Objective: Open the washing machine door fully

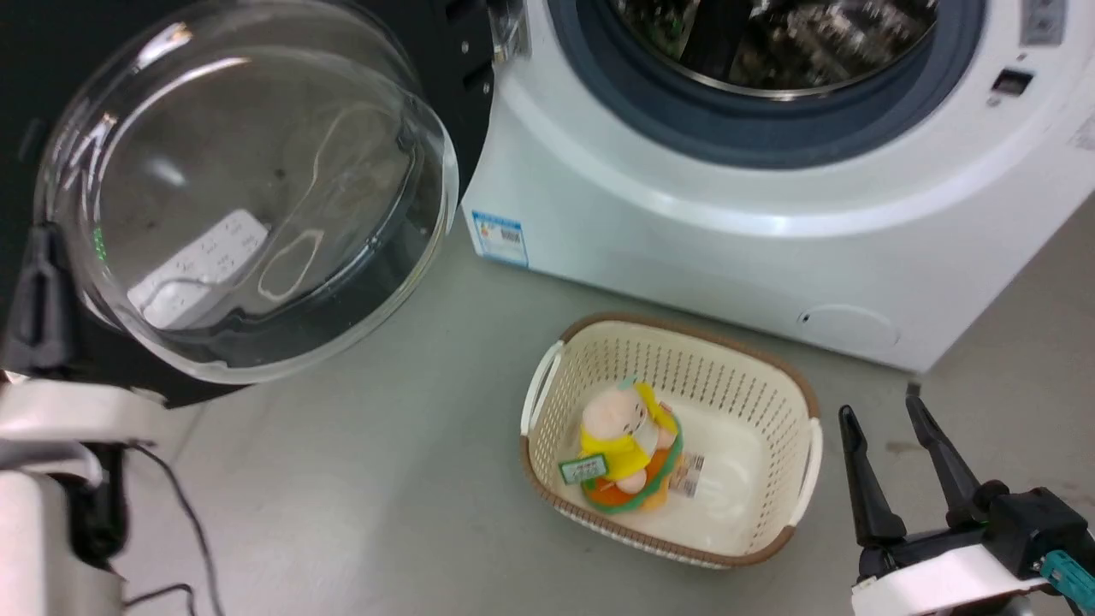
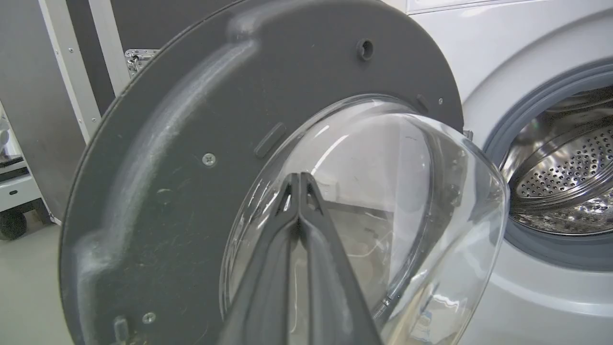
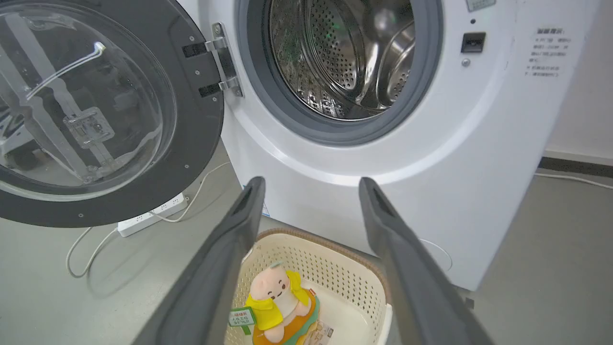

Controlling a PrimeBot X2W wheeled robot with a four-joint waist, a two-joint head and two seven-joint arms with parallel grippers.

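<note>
The washing machine door (image 1: 248, 197) stands swung out to the left of the white machine (image 1: 684, 222), and its clear glass bowl bulges toward me. Its dark inner frame (image 2: 182, 143) and bowl (image 2: 421, 201) show close up in the left wrist view. My left gripper (image 2: 299, 178) is shut with nothing in it, tips before the bowl; I cannot tell whether they touch. In the head view the left gripper (image 1: 38, 248) sits at the door's left rim. My right gripper (image 1: 881, 411) hangs open, low right, apart from the door (image 3: 96, 110). The steel drum (image 3: 345, 57) is exposed.
A cream basket (image 1: 770, 411) with a plush toy (image 1: 624, 441) stands on the floor before the machine, left of my right gripper. A white power strip (image 3: 153, 215) and its cable lie on the floor under the door. The door hinge (image 3: 221, 62) is at the opening's left.
</note>
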